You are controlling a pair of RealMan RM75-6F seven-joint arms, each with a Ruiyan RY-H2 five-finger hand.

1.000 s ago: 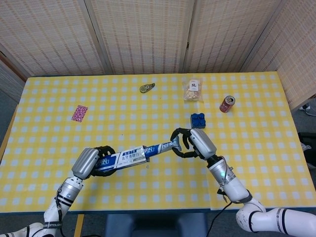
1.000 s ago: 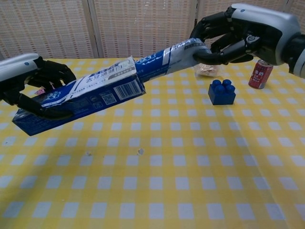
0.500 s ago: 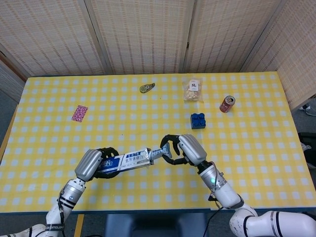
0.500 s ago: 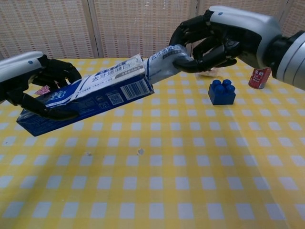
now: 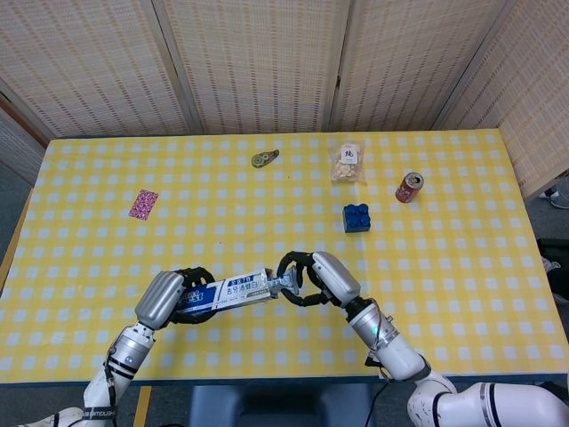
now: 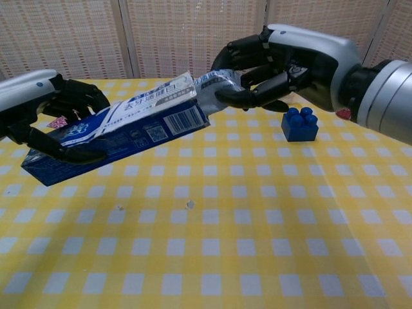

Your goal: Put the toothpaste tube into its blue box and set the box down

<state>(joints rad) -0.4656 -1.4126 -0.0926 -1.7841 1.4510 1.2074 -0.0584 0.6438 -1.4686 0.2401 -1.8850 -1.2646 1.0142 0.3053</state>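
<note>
My left hand [image 5: 164,299] [image 6: 45,109] grips the long blue toothpaste box [image 5: 224,292] [image 6: 122,132] above the table, its open end pointing right and tilted up. Only a short silver-blue end of the toothpaste tube [image 5: 276,285] [image 6: 215,87] sticks out of that open end; the rest is hidden inside. My right hand [image 5: 322,277] [image 6: 283,61] holds this tube end, its fingers close to the box mouth.
A blue toy block [image 5: 356,217] [image 6: 299,124], a red can [image 5: 409,186] and a snack bag [image 5: 349,163] lie at the back right. A small green tape dispenser and a pink packet [image 5: 142,204] [image 6: 56,121] lie further back and left on the yellow checked table [image 5: 462,267].
My right hand has moved left toward the box, pushing the tube further in; much less of the tube shows now. The left hand and box have barely shifted.
</note>
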